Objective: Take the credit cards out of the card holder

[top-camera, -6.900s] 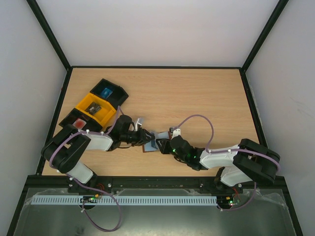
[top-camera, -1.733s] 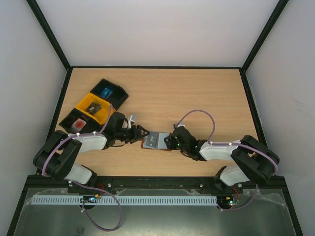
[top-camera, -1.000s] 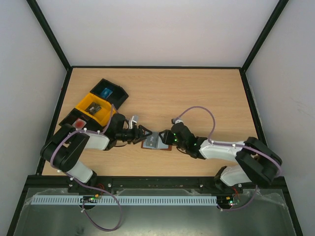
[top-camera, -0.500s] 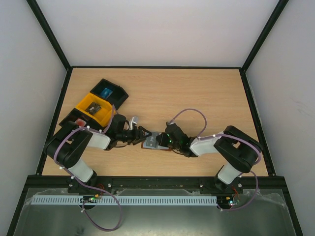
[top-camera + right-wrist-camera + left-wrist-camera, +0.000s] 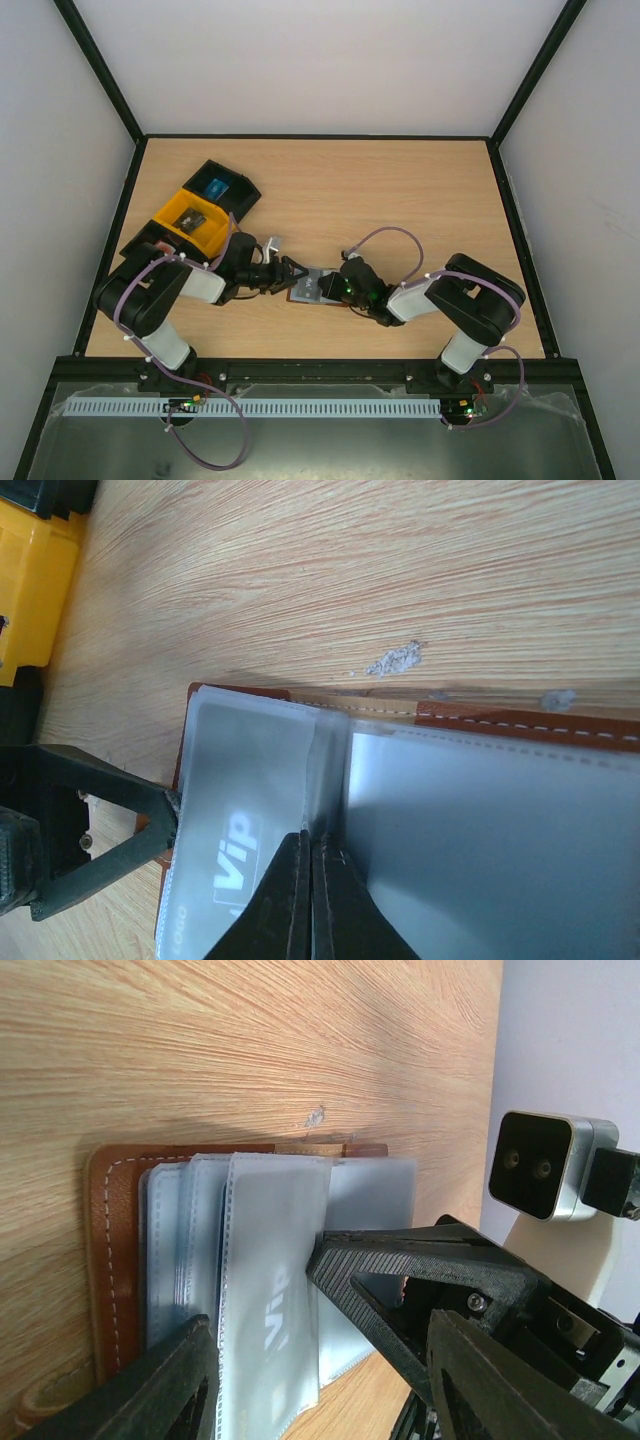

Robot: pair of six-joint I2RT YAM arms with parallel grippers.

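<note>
The card holder (image 5: 108, 1260) lies open and flat on the table (image 5: 400, 190), near the front edge and between the two arms. Its brown leather cover is underneath and its translucent sleeves (image 5: 270, 1290) are fanned on top. Its long axis runs roughly from one hand to the other. A grey card (image 5: 235, 865) lettered VIP shows through the uppermost sleeve and is not yet out of it. No red card can be made out in the holder. The coming move turns on this: the loose edge of that sleeve faces the right arm, and the card lies just beyond that edge, towards the left arm. The right hand (image 5: 310, 845) comes in from the right and is the nearer of the two, sitting directly on the holder. It is clenched tight, with its tips meeting on the edge of the VIP sleeve. The pictures do not settle whether it has caught the card, only the plastic, or nothing at all. The left hand (image 5: 292, 272) reaches in from the opposite side with its fingers spread and grips nothing. One fingertip (image 5: 165, 810) rests at the holder's leather border, apparently to steady it against a pull to the right.
</note>
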